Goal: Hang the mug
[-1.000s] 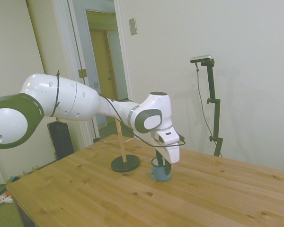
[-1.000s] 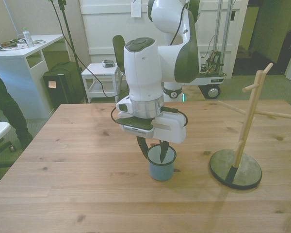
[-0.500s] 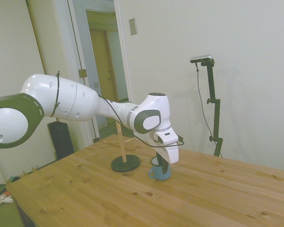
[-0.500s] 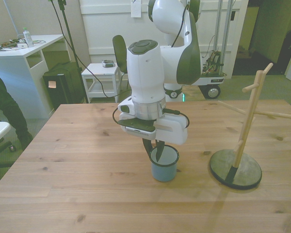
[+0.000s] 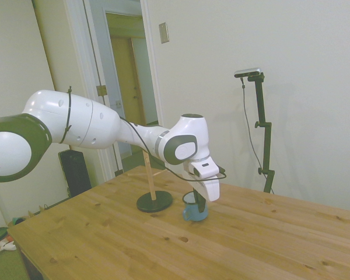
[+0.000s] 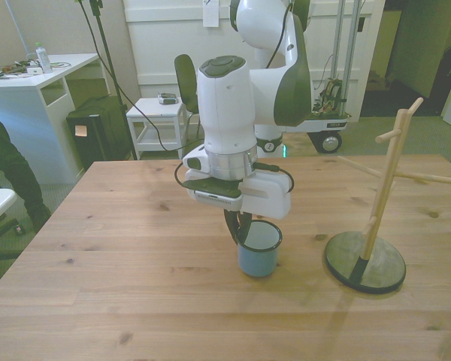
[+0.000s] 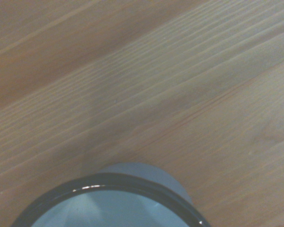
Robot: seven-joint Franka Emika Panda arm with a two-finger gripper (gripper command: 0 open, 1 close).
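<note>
Your end effector (image 6: 244, 229) grips mug (image 6: 258, 249) rim; mug still upright, at about the same spot on worktop (image 6: 120, 263).

Table (image 6: 120, 248): wood planks, visible grain and knots, low satin sheen. Mug (image 6: 257, 256): smooth light-blue enamel look, white inside, thin glossy dark rim catching light in the wrist view (image 7: 118, 198). Arm (image 5: 76, 122): glossy white plastic shell. Peg stand (image 6: 387, 180): pale bare wood, matt dark base.
</note>
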